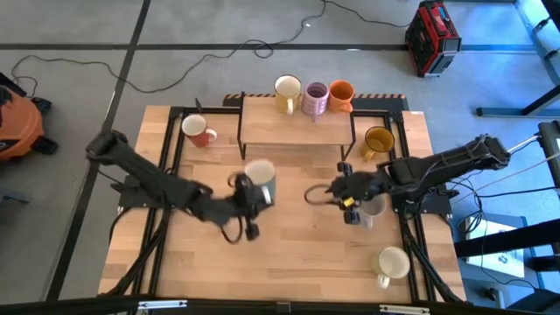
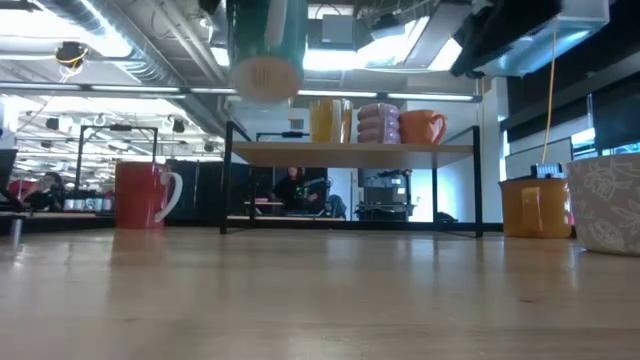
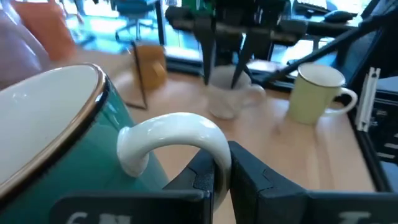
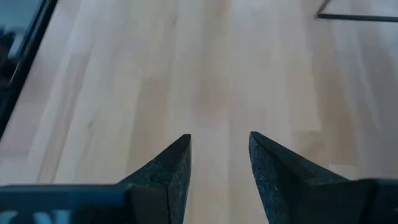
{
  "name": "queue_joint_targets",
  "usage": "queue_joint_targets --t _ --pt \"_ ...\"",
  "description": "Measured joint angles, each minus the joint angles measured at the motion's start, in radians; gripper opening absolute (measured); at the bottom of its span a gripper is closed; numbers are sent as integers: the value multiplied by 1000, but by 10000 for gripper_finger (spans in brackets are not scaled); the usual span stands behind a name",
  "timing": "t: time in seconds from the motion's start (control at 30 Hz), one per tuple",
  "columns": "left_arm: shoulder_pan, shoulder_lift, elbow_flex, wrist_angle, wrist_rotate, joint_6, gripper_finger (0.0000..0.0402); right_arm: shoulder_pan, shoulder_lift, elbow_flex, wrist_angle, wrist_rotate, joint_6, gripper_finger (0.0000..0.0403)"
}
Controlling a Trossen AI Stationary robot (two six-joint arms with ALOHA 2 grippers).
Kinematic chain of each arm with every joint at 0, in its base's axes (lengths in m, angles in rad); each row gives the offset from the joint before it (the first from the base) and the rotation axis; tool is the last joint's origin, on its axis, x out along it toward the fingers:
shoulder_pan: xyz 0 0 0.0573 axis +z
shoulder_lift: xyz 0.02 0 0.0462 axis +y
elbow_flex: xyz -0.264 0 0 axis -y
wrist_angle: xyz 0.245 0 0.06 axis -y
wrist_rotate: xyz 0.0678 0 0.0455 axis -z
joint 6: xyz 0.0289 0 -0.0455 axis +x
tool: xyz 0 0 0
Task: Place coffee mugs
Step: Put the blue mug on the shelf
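My left gripper (image 1: pixel 243 194) is shut on a teal coffee mug (image 3: pixel 56 137) with a white inside and a white handle. The mug hangs high above the table (image 2: pixel 265 40), just in front of the small wooden shelf (image 1: pixel 296 129). A yellow mug (image 1: pixel 287 92), a purple mug (image 1: pixel 315 99) and an orange mug (image 1: pixel 341 94) stand on the shelf top. My right gripper (image 4: pixel 217 155) is open over bare table at centre right (image 1: pixel 337 192). A grey mug (image 1: pixel 374 208) stands on the table beneath that arm. My left gripper pinches the mug's white handle loop (image 3: pixel 214 155) between its two fingers. The fingers come nearly level from the table's left side. The mug is lifted clear of the table and tilted, its base (image 2: pixel 265 75) showing in the low view.
A red mug (image 1: pixel 199 131) stands at the table's far left beside the shelf. A mustard mug (image 1: pixel 378 140) stands to the right of the shelf, and a cream mug (image 1: pixel 392 262) sits near the front right. The table's middle and near left are bare wood.
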Motion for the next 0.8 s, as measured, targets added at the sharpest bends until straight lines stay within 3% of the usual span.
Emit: queue_joint_targets --t 0.2,0.37,0.6,0.8 --pt "194 -193 0 -124 156 218 19 -134 -26 1 64 -23 13 152" --pt "421 -283 0 -152 386 406 19 -223 -27 2 74 -18 53 152" --pt "742 -272 1 -135 718 596 19 -294 -26 1 126 49 131 152" --pt "934 -204 1 -41 884 622 19 -298 -26 1 139 124 178 152"
